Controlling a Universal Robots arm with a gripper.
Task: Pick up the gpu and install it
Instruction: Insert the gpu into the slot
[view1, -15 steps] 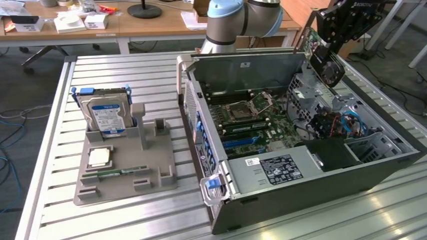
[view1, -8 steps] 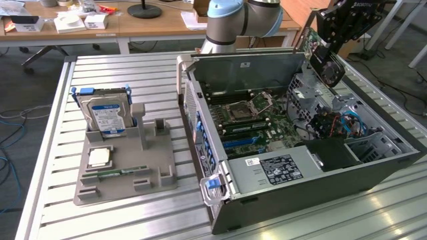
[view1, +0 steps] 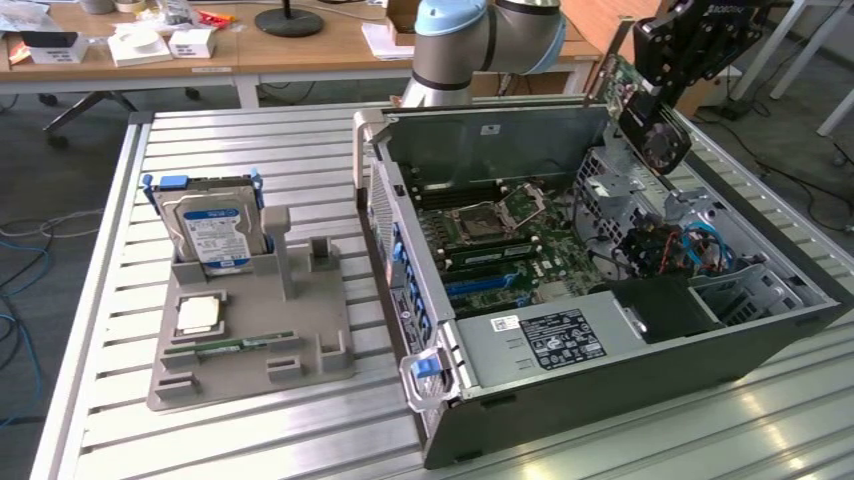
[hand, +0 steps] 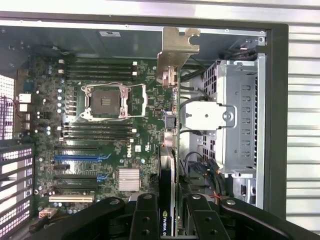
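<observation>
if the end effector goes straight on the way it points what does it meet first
Probably the motherboard: the gpu clamped in the end effector leads edge-on and would touch the board near the drive cage first. Depth is unclear.

- Arm (view1: 487, 35): grey-and-blue joint at top centre of the exterior view, reaching toward the upper right.
- Gripper (view1: 657, 88): black, in the upper right of the exterior view, tilted, fingertips pointing down.
- Wrist view: black fingers (hand: 145, 212) clamped on both faces of the gpu (hand: 167, 175), which sits edge-on between them.
</observation>
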